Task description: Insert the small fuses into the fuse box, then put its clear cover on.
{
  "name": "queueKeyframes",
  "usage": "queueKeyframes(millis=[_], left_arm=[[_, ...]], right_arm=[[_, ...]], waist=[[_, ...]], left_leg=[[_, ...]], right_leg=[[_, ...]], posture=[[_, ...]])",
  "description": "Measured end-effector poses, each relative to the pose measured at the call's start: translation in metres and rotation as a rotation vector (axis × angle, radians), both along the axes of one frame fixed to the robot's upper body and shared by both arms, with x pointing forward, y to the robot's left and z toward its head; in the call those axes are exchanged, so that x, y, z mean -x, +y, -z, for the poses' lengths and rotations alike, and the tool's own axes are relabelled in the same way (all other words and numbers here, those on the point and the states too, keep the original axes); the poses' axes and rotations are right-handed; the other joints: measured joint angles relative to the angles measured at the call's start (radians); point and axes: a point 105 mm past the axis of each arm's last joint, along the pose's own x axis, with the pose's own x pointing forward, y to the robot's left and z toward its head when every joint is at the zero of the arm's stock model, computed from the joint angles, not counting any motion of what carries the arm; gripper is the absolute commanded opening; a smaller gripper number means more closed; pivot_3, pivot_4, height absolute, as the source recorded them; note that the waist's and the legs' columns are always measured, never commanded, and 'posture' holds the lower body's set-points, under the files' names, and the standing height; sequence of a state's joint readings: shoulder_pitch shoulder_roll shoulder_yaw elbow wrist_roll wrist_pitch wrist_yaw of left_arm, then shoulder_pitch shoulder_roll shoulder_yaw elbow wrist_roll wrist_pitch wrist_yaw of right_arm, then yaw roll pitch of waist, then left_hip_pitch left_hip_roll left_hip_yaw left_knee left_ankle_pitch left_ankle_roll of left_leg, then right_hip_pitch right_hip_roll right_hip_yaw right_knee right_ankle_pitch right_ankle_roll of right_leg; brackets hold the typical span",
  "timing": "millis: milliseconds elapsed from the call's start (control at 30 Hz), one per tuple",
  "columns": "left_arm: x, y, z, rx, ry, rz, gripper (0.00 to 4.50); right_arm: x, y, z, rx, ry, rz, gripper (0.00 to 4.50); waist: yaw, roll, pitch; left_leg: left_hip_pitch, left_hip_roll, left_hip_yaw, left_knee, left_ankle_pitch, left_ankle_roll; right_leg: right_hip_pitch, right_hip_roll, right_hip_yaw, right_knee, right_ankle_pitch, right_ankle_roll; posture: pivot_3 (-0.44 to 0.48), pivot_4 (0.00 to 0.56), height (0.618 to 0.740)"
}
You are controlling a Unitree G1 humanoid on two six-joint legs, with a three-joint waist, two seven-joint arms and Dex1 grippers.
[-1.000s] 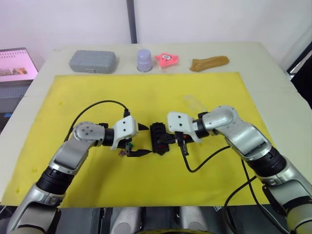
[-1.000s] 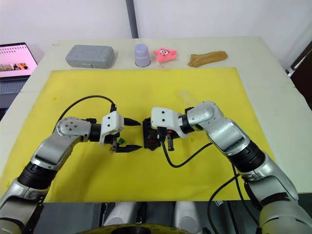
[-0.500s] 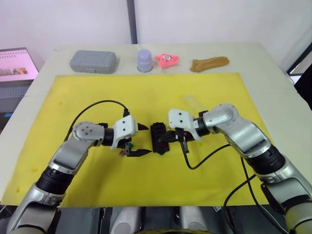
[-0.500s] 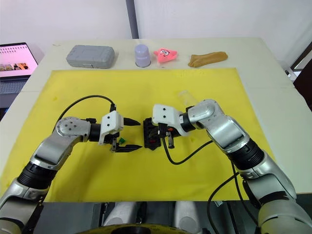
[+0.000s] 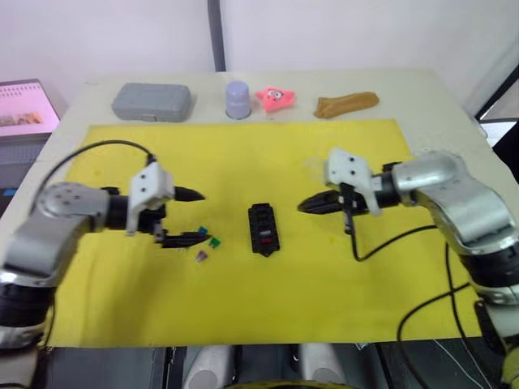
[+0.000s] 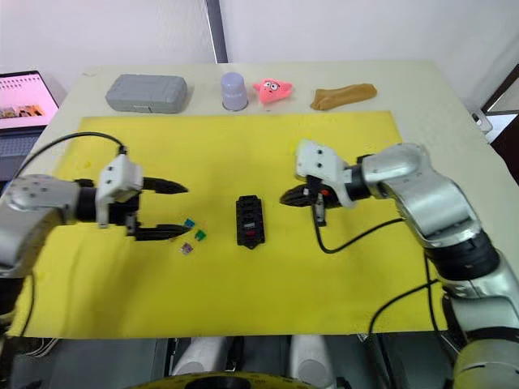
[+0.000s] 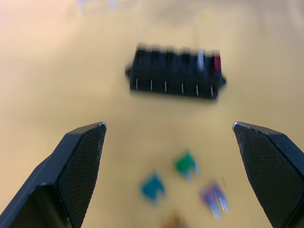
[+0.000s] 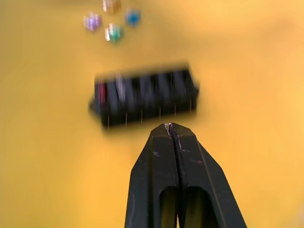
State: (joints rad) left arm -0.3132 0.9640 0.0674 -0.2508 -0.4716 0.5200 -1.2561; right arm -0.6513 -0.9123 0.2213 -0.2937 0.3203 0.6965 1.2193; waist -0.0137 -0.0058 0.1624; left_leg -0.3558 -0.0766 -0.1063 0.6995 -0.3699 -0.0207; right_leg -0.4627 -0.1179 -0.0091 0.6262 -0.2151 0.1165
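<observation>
Jaws spread on left gripper (image 7: 168,130), fuse box (image 7: 175,72) ahead, beyond fingertips

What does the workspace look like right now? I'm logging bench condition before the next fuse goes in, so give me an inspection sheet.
Surface: yellow mat on a pale table.
Job's things: fuse box mid-mat, red and grey fuses seated at one end; loose fuses (teal, green, purple, one more) beside it; clear cover faintly visible behind the right gripper.
Clutter: grey case, lilac cup, pink toy, brown object along the far edge.
Grippers: left gripper open, empty; right gripper shut, empty.
Cables: black cable looping off each wrist.
Surroundings: laptop at the robot's left.
</observation>
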Motion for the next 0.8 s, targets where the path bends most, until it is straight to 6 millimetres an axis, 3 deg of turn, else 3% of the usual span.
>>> queueKeyframes(millis=[233,267,400,533,700,800], left_arm=[[0.018,0.067,0.002,-0.085,0.094,-0.177,4.5],[0.021,0.078,0.004,-0.096,0.107,-0.209,4.5],[0.032,0.116,0.01,-0.115,0.142,-0.342,4.5],[0.038,0.13,0.013,-0.134,0.143,-0.384,4.5],[0.036,0.128,0.011,-0.132,0.128,-0.381,4.5],[0.028,0.117,0.008,-0.121,0.106,-0.346,4.5]], right_arm=[[0.008,-0.06,-0.003,0.118,-0.023,0.107,4.25],[0.01,-0.07,-0.001,0.138,-0.019,0.129,4.46],[0.015,-0.11,0.005,0.199,0.017,0.244,4.46],[0.018,-0.128,0.01,0.217,0.02,0.294,4.46],[0.014,-0.128,0.004,0.21,-0.016,0.297,4.46],[0.005,-0.111,-0.007,0.172,-0.074,0.253,4.46]], waist=[[0.003,0.001,0.001],[0.003,0.001,0.001],[0.002,0.001,0.001],[0.002,0.001,0.001],[0.002,0.002,0.002],[0.001,0.002,0.002]], left_leg=[[0.001,0.0,0.001,-0.001,0.0,0.0],[0.0,0.0,0.001,-0.001,0.0,0.001],[0.001,0.001,0.002,-0.001,0.0,0.001],[0.001,0.001,0.003,-0.001,0.0,0.001],[0.001,0.002,0.003,-0.001,0.0,0.001],[0.001,0.002,0.003,-0.001,0.0,0.001]], right_leg=[[0.001,0.0,0.0,-0.001,0.0,0.0],[0.001,0.0,0.0,-0.001,0.0,0.0],[0.001,0.0,0.0,-0.001,0.0,0.0],[0.001,0.0,0.0,-0.001,0.0,0.0],[0.001,0.0,0.0,-0.001,0.0,0.0],[0.001,0.0,0.0,-0.001,0.0,0.0]], posture=[[0.0,0.15,0.74],[0.0,0.15,0.74],[0.0,0.15,0.74],[0.0,0.15,0.74],[0.0,0.15,0.74],[0.0,0.15,0.74]])
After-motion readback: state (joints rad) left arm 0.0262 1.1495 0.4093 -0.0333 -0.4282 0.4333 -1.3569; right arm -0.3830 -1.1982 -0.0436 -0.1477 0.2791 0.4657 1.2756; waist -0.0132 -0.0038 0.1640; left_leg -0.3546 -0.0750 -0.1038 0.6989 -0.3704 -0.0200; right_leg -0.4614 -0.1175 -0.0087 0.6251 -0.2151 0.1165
